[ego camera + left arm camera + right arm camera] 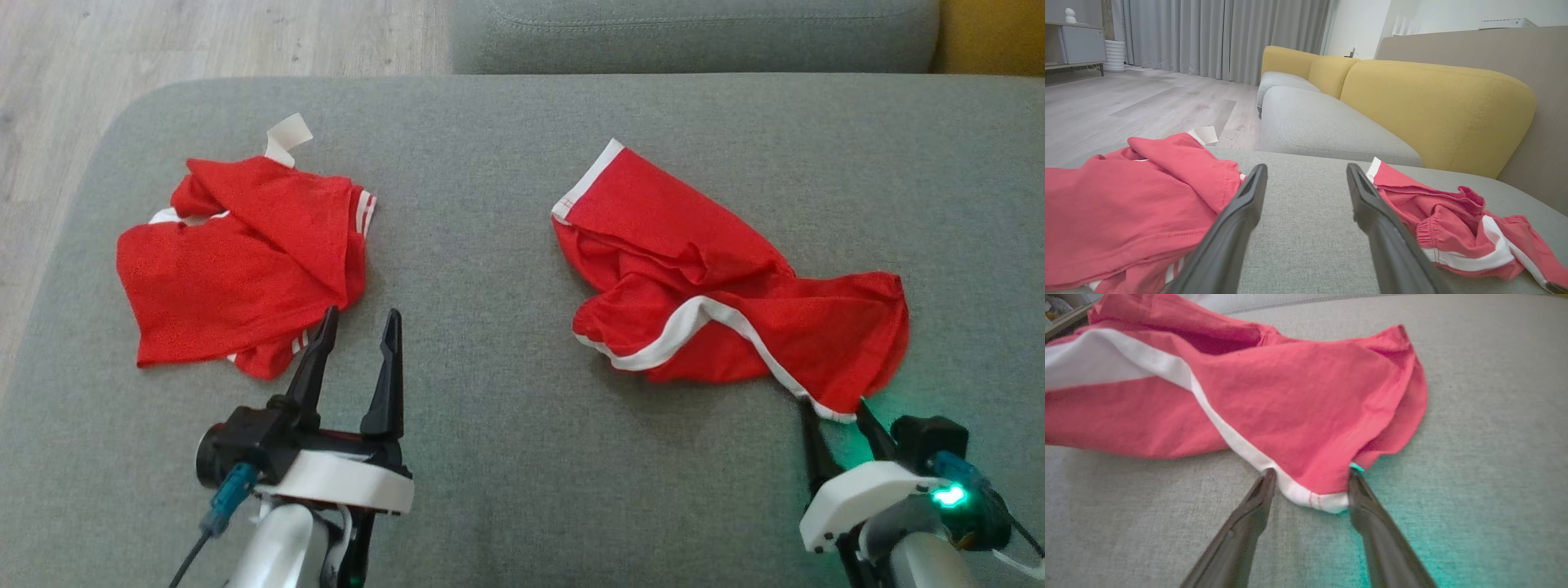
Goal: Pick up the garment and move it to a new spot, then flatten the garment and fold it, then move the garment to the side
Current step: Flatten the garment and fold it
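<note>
**Item 1.** A crumpled red fabric garment with white trim bands (702, 286) (1453, 228) (1290, 396) is laid on the right half of a broad grey woven seat cushion (490, 204) (1306, 228) (1494, 416). It is spread from mid-cushion towards the right edge. Its nearest corner, finished in a white stitched hem (1323, 500), is pointed at the robot.

**Item 2.** The right gripper (833, 404) (1311, 473) is set low at that hem corner. Its two dark fingers are held spread, one on each side of the corner, with the tips at the cloth's edge. Nothing is pinched between them. A green light (949, 495) is lit on its wrist, and a green glow is cast on the cushion.

**Item 3.** A second crumpled red garment with thin white stripes (237, 261) (1126, 212) is laid near the cushion's left edge, well apart from the first. A white tag (287, 137) (1204, 134) is shown at its far side.

**Item 4.** The left gripper (361, 317) (1306, 169) is held with its fingers spread and nothing between them. One fingertip is placed just beside the striped garment's near right edge.

**Item 5.** Surroundings: another grey cushion (694, 33) (1323, 126) is seen beyond the far edge, with a yellow upholstered backrest (992, 37) (1433, 110) and a pale wood floor (204, 41) (1147, 102).
</note>
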`<state>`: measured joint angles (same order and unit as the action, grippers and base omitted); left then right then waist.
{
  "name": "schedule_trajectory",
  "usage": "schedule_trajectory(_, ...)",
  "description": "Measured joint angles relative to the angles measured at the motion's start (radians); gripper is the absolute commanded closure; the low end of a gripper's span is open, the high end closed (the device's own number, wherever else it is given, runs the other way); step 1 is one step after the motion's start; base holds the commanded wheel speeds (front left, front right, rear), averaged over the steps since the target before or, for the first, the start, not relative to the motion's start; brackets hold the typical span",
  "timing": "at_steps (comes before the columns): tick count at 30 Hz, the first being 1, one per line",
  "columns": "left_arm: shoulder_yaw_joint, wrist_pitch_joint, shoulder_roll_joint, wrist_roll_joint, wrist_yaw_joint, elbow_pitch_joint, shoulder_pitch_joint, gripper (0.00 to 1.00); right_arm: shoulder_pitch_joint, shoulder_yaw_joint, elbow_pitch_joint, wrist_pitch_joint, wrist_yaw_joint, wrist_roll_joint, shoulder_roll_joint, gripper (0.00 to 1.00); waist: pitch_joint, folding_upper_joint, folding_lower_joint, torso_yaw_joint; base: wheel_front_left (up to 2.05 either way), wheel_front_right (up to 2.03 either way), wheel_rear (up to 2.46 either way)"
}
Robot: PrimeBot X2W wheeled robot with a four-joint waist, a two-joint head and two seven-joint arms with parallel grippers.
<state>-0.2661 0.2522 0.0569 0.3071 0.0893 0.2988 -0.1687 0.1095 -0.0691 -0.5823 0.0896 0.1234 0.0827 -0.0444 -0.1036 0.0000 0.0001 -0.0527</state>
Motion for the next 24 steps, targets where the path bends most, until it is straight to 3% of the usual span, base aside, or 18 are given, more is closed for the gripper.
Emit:
schedule_trajectory(1,0.001,0.000,0.000,0.000,0.000,0.001,0.000,0.00,0.003,-0.002,0.000,0.005,0.000,-0.004,0.000,0.81,0.001,0.0000,0.0000,0.001,0.00,0.00,0.00)
schedule_trajectory(2,0.003,0.000,0.000,0.000,0.000,0.004,0.000,0.00,0.005,-0.006,0.000,0.013,0.000,-0.006,0.000,1.00,0.004,0.0000,0.0001,0.002,0.00,0.00,0.00)
schedule_trajectory(15,-0.018,0.000,-0.001,-0.009,0.012,0.013,0.001,0.00,-0.037,-0.153,0.118,-0.010,0.000,-0.106,0.000,1.00,0.049,0.0000,-0.0001,0.065,0.00,0.00,0.00)
schedule_trajectory(24,-0.210,-0.076,0.014,-0.011,0.035,0.072,-0.066,0.00,-0.038,-0.220,0.191,-0.076,0.000,-0.146,0.001,1.00,0.006,0.0000,0.0000,0.125,0.00,0.00,0.00)
